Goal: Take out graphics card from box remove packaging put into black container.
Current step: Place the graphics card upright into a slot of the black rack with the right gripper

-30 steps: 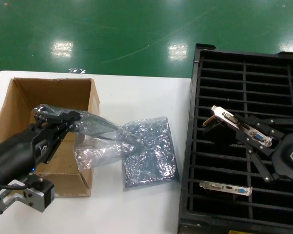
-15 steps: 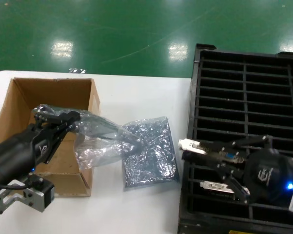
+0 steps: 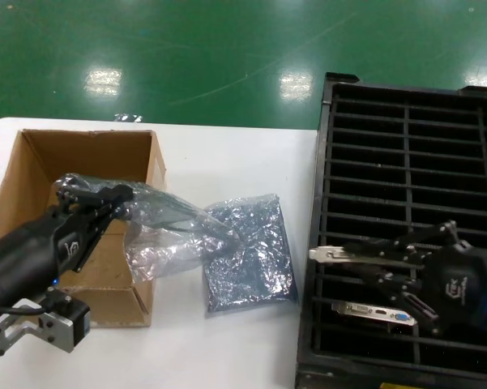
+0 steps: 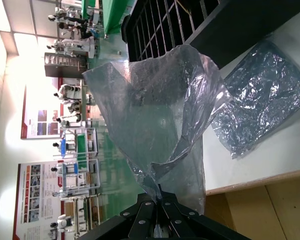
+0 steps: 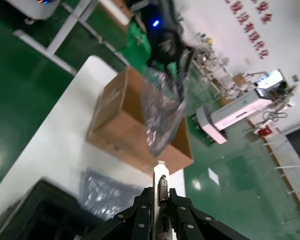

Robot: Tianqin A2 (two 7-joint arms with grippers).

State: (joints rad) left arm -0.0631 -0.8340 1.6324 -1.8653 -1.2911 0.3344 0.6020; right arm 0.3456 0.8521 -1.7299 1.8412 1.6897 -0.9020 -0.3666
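1. From the head view I see my right gripper (image 3: 365, 258) low over the near left part of the black container (image 3: 405, 121), its jaws pinching a graphics card (image 3: 334, 254) whose silver bracket sticks out level toward the desk (image 3: 227, 162).
2. The right wrist view adds what the head view cannot: the bracket (image 5: 161, 180) stands straight up between the jaws, a port socket facing the camera, with the far arm and the box (image 5: 135, 130) beyond it.
3. A second card (image 3: 374, 311) already lies in a slot just nearer than the held one, its blue port showing.
4. My left gripper (image 3: 105, 198) reaches forward over the box (image 3: 32, 178), jaws pressed together on a corner of a clear, crinkled bag (image 3: 166, 231) that billows out over the box's right wall.
5. The left wrist view shows that bag (image 4: 159, 115) hanging open and hollow, translucent and glossy, gathered to a point at the jaws.
6. A second bag (image 3: 249, 251), grey-blue, shiny and flat, lies on the white desk between box and container.
7. The box is brown corrugated cardboard; the container is black ribbed plastic with narrow slots in two columns.
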